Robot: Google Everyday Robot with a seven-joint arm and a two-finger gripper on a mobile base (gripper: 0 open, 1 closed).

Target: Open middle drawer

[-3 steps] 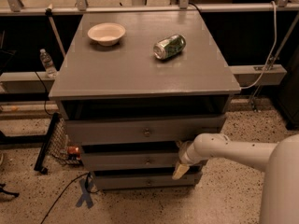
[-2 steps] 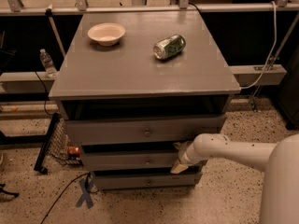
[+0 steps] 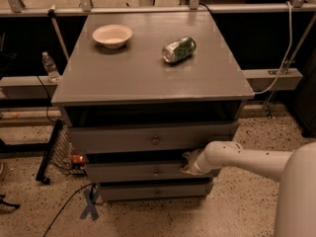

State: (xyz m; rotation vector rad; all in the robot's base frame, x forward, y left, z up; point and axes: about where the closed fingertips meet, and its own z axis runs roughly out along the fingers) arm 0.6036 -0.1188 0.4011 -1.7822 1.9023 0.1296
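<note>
A grey cabinet holds three stacked drawers. The middle drawer (image 3: 133, 173) has a small round knob (image 3: 156, 172) centred on its front. A dark gap shows above its top edge. My gripper (image 3: 190, 163) is at the right end of the middle drawer's front, at its top edge, well right of the knob. It is on the end of my white arm (image 3: 237, 157), which comes in from the right. The top drawer (image 3: 123, 138) is above it and the bottom drawer (image 3: 133, 191) below it.
On the cabinet top (image 3: 148, 73) are a white bowl (image 3: 112, 35) and a green can (image 3: 179, 49) lying on its side. A water bottle (image 3: 49, 66) stands at the left. Cables and blue tape (image 3: 90, 209) lie on the speckled floor.
My gripper has mostly closed at the right side of the middle drawer's front, at its top edge. The drawers look unchanged.
</note>
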